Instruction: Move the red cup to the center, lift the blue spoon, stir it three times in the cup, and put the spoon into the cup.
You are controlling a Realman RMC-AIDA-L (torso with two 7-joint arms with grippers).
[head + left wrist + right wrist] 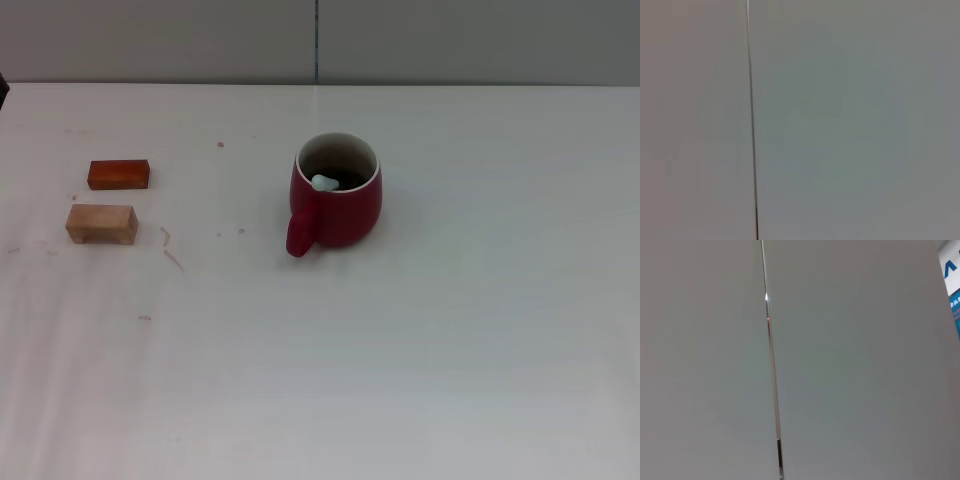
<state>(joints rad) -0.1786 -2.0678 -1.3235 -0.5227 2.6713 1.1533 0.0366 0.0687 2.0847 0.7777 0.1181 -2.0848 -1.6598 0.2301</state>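
The red cup (338, 200) stands upright near the middle of the white table, its loop handle pointing toward me and slightly left. Inside it, the pale end of the blue spoon (324, 182) shows against the dark interior, leaning by the near-left wall; the rest of the spoon is hidden in the cup. Neither gripper appears in the head view. Both wrist views show a plain grey wall with a thin vertical seam, and the right one also shows part of a sign at its upper right edge.
A red-orange block (118, 174) lies at the left of the table, with a tan wooden block (101, 223) just in front of it. The table's far edge (320, 84) meets a grey wall panel.
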